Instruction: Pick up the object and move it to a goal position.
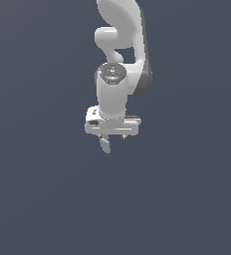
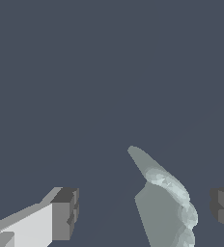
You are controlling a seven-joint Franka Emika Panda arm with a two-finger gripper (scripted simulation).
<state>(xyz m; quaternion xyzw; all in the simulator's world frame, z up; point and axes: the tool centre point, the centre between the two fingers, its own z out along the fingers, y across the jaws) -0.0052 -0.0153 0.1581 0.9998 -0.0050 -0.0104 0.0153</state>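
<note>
Exterior view shows the white Panda arm reaching down over a plain dark grey-blue surface, its wrist pointing straight at the ground and the gripper hanging below the broad white hand body. A small pale grey-green object pokes out under the hand, toward the exterior view's left of the gripper's middle; it looks slim and slightly tilted. From the wrist camera, the same object appears as a pale, tapering piece with a bumpy, lighter edge, its narrow tip pointing away from the hand. It sits between the two dark finger pads, nearer one of them but with a visible gap on either side. The fingers stand spread wide apart, pinching nothing. I cannot tell whether the object rests on the surface.
</note>
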